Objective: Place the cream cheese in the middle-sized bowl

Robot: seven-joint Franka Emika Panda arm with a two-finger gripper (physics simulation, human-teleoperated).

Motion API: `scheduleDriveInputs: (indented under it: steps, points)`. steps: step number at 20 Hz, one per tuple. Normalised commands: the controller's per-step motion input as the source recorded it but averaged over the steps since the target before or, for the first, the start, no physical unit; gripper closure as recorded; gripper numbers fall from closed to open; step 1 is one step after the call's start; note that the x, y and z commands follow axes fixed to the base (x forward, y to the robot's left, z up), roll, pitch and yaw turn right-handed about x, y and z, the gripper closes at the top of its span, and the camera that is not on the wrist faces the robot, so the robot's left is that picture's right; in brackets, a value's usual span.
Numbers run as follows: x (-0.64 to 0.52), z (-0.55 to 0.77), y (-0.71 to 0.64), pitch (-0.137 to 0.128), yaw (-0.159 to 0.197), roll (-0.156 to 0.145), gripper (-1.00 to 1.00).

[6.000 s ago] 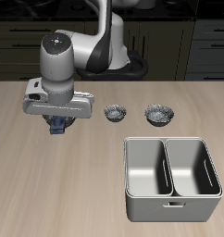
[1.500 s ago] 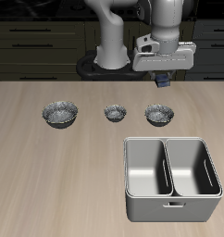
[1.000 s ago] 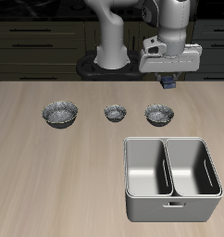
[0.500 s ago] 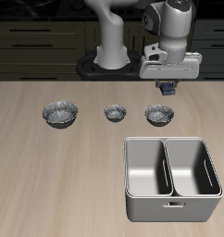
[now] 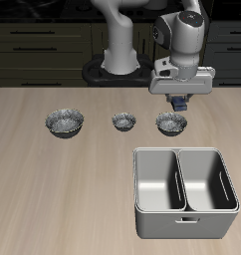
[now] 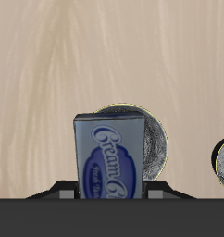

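We are holding the cream cheese (image 6: 110, 157) clamped in the gripper (image 5: 179, 103) just above the middle-sized bowl (image 5: 170, 123), and we are advising a descent toward 6 o'clock, centring before releasing.

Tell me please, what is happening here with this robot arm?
The arm's end effector holds the cream cheese, a small blue box, in the air above the middle-sized bowl. The box is not yet released. That bowl stands in a row with the smallest bowl and the widest bowl. A grey two-compartment bin sits nearer the table's front edge.
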Motion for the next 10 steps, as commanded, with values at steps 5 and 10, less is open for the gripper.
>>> scheduleDriveInputs:
  steps: [5,10]
  points:
    - [0.11,-0.31,-0.15,0.052,-0.014,-0.04,1.0]
    - [0.07,-0.2,-0.1,0.021,0.011,-0.028,1.0]
